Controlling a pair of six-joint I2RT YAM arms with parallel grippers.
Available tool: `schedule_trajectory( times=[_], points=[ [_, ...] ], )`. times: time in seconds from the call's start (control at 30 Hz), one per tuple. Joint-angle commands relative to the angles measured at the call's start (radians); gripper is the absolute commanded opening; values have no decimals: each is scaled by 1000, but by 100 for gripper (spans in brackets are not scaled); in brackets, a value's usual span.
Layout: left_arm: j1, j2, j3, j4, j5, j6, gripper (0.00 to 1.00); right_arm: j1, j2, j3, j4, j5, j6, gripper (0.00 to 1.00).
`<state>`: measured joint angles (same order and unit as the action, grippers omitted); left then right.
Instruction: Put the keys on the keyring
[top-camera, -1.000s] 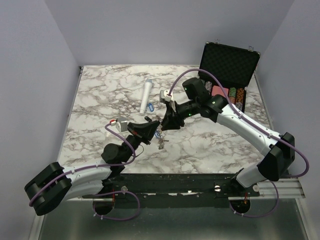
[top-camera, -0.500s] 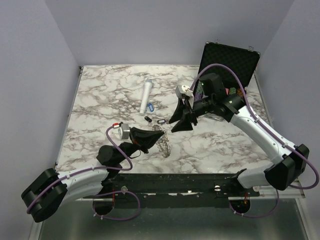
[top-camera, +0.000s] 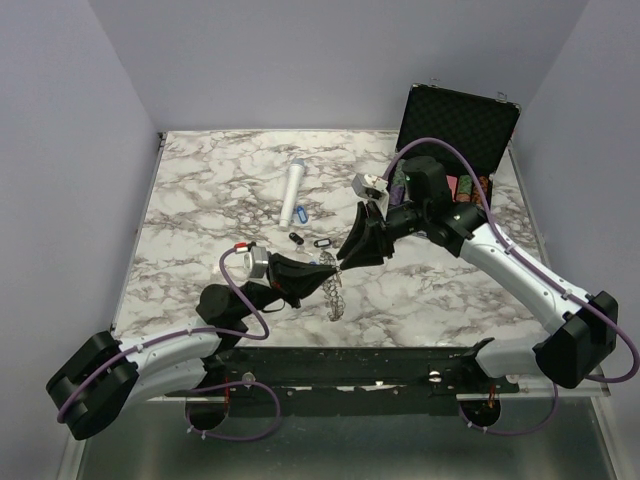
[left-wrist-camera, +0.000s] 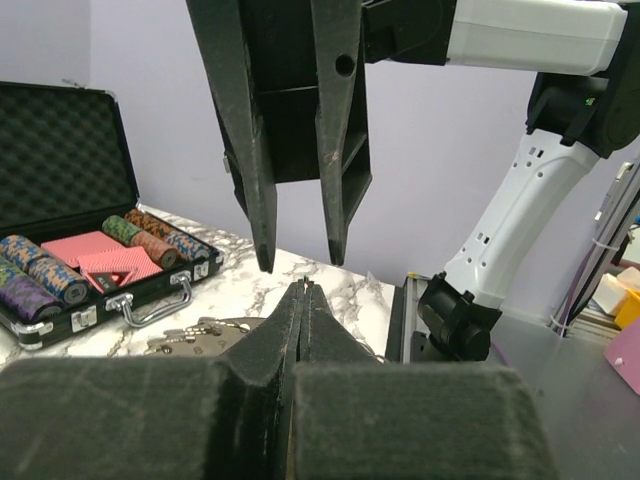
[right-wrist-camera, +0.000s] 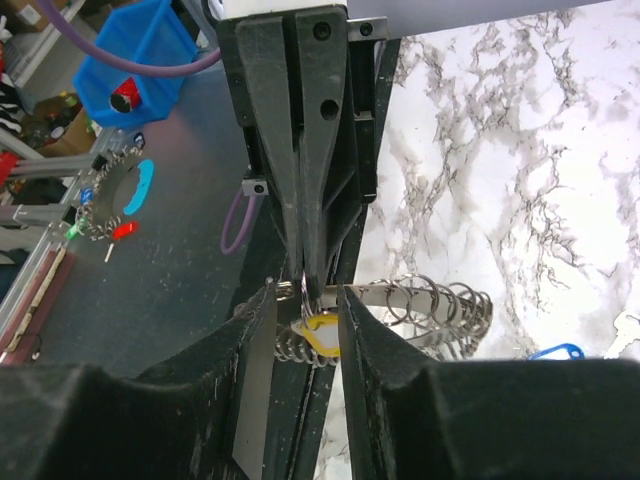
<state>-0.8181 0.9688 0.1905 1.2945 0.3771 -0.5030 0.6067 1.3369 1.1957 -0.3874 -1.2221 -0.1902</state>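
Observation:
My left gripper (top-camera: 322, 272) is shut on the keyring (top-camera: 335, 292), a silvery band fringed with small wire rings (right-wrist-camera: 440, 300), and holds it well above the marble. My right gripper (top-camera: 344, 258) comes in from the far side, tip to tip with the left. Its jaws (right-wrist-camera: 306, 292) stand apart on either side of a yellow-tagged key (right-wrist-camera: 320, 335) that hangs at the ring. I cannot tell whether either finger touches the tag. Two dark-tagged keys (top-camera: 295, 238) (top-camera: 321, 242) and a blue-tagged one (top-camera: 301, 213) lie loose on the table.
A white cylinder (top-camera: 292, 193) lies left of centre at the back. An open black case (top-camera: 455, 125) of striped poker chips (left-wrist-camera: 40, 280) stands at the back right. The metal rail (top-camera: 400, 375) with both arm bases runs along the near edge.
The right gripper drew back from the left one, then returned to it. The left gripper carried the keyring a little to the right.

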Motion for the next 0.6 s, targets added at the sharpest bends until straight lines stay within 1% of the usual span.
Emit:
schedule_trajectory(
  times=[0.0, 0.1, 0.43, 0.57],
  points=[
    [5, 11, 27, 150, -9, -17, 0, 14, -13, -8, 76, -33, 63, 38],
    [4, 15, 20, 167, -35, -20, 0, 16, -13, -19, 73, -28, 61, 36],
    [4, 15, 27, 195, -55, -39, 0, 19, -8, -28, 36, -1, 23, 36],
    [2, 5, 26, 198, -86, -35, 0, 19, -10, -36, 35, 3, 21, 35]
  ],
)
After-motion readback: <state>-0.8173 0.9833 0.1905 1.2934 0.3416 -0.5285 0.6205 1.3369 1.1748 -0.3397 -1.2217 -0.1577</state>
